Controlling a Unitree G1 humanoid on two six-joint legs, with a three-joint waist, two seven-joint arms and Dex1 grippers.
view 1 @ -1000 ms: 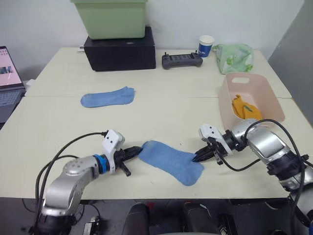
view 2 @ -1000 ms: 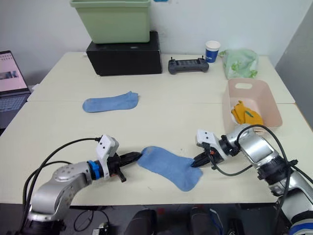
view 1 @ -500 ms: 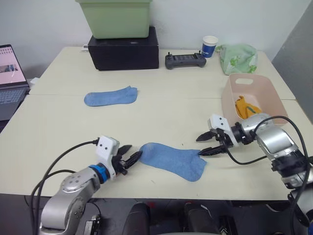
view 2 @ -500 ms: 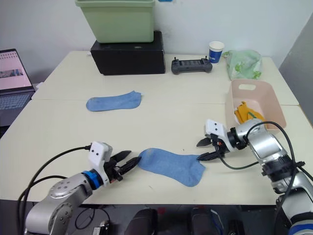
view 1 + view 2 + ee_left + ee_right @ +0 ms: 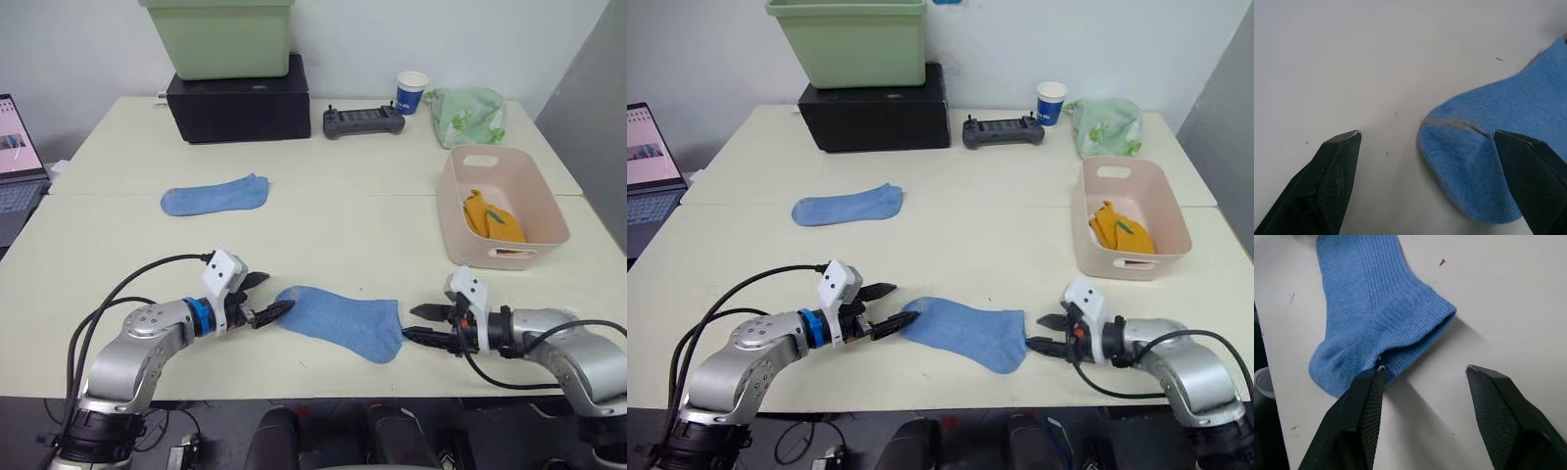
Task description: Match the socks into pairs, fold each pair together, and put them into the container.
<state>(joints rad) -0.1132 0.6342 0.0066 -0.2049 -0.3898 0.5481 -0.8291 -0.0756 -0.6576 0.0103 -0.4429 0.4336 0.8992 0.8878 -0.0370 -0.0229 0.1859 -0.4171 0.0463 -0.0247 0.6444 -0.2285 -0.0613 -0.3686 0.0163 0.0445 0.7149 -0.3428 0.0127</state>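
A light blue sock (image 5: pixel 338 320) is lying flat on the table (image 5: pixel 353 225) between the two claws. The left gripper (image 5: pixel 263 299) is sitting spread open at its toe end, the right gripper (image 5: pixel 423 324) likewise open at its cuff — neither is gripping anything. Beyond the left gripper, a second blue sock (image 5: pixel 216 194) is lying well apart. Beyond the right gripper, the pink container (image 5: pixel 502 209) is holding mustard-orange socks (image 5: pixel 493 216). A black box (image 5: pixel 238 98), green bin (image 5: pixel 217 36), controller (image 5: pixel 363 119) and paper cup (image 5: pixel 410 92) are standing far back — nothing is lying between either gripper and the near sock.
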